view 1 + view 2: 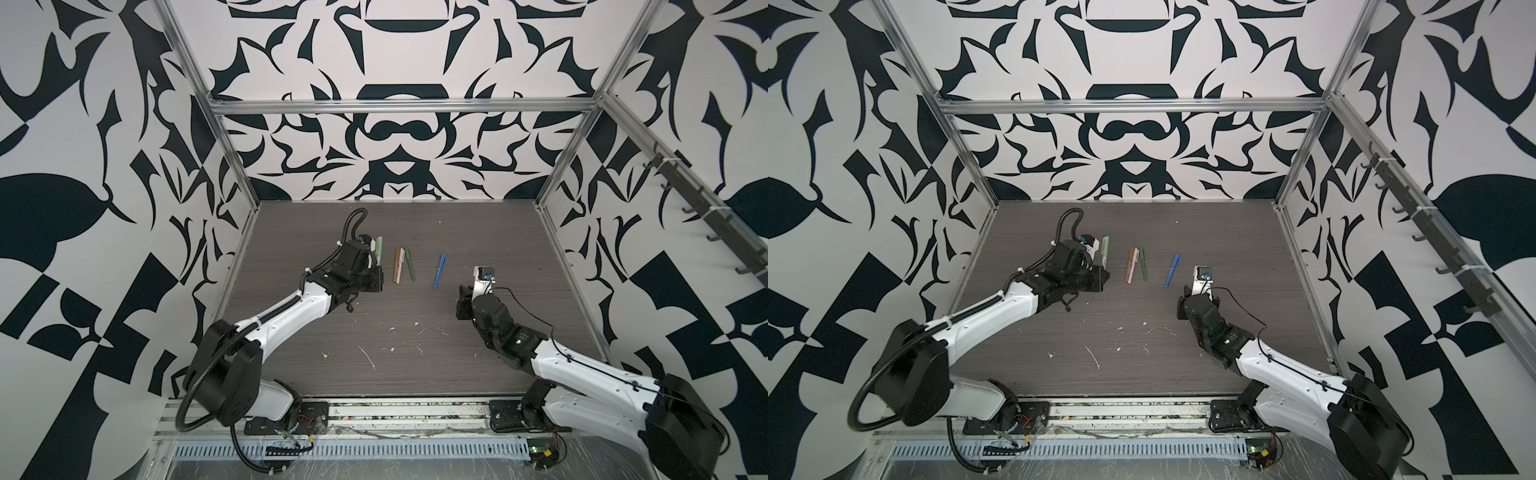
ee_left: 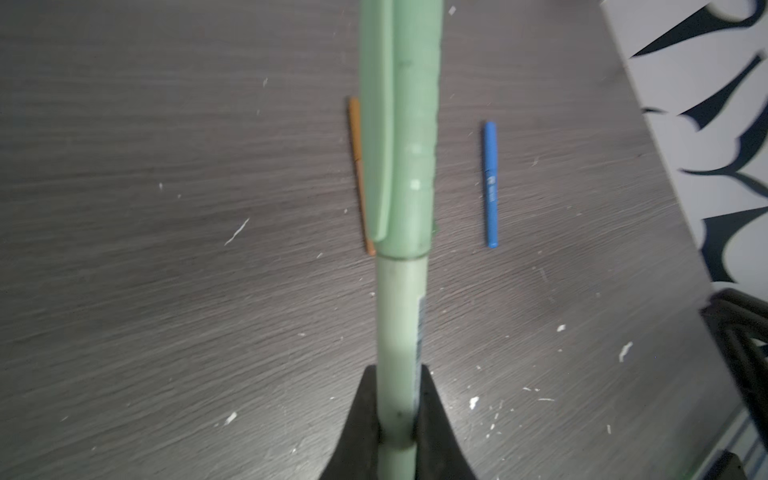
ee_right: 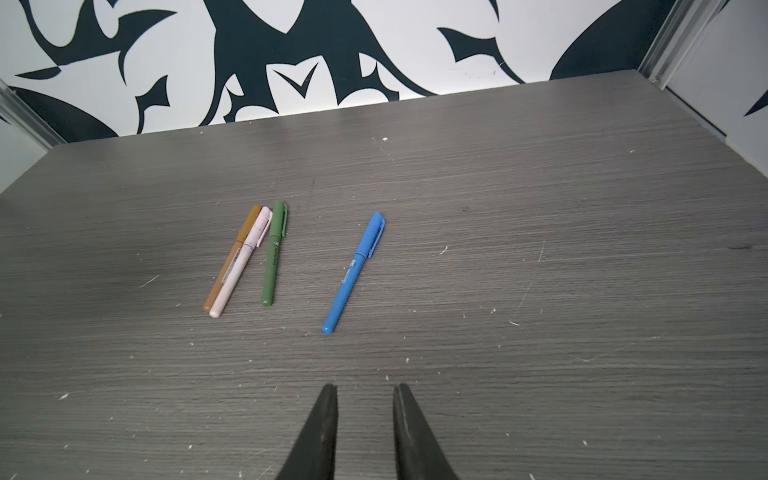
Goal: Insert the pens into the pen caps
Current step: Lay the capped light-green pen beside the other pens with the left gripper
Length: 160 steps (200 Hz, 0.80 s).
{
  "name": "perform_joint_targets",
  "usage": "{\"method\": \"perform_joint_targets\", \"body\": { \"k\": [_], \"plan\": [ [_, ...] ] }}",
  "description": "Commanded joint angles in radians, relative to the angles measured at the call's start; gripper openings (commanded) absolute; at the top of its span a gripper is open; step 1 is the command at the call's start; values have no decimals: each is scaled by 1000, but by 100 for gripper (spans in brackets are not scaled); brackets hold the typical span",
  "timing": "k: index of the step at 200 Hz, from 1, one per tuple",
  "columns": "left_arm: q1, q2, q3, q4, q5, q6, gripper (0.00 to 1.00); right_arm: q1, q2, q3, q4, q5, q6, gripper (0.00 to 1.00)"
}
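Note:
My left gripper is shut on the barrel of the pale green pen, held above the table. Its pale green cap is seated on the far end. In both top views this pen sticks out beyond the left wrist toward the back wall. Three capped pens lie side by side mid-table: orange-brown, pink and dark green. The blue pen lies alone to their right with its blue cap on. My right gripper is open, empty, short of the blue pen.
White flecks and scuffs dot the grey wood-grain table. Aluminium frame posts and patterned walls close in the back and both sides. A metal rail runs along the front edge by the arm bases.

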Motion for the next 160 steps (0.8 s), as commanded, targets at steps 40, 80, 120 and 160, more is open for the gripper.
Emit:
{"method": "perform_joint_targets", "body": {
  "k": [40, 80, 120, 160],
  "plan": [
    [66, 295, 299, -269, 27, 41, 0, -2, -7, -15, 100, 43, -17, 26],
    [78, 473, 482, -386, 57, 86, 0, -2, -16, -18, 83, 84, -7, 26],
    [94, 582, 571, -437, 85, 96, 1, -2, -18, -19, 82, 97, -4, 26],
    [101, 679, 664, -513, 111, 126, 6, -2, 4, -9, 80, 91, -1, 26]
  ]
}}
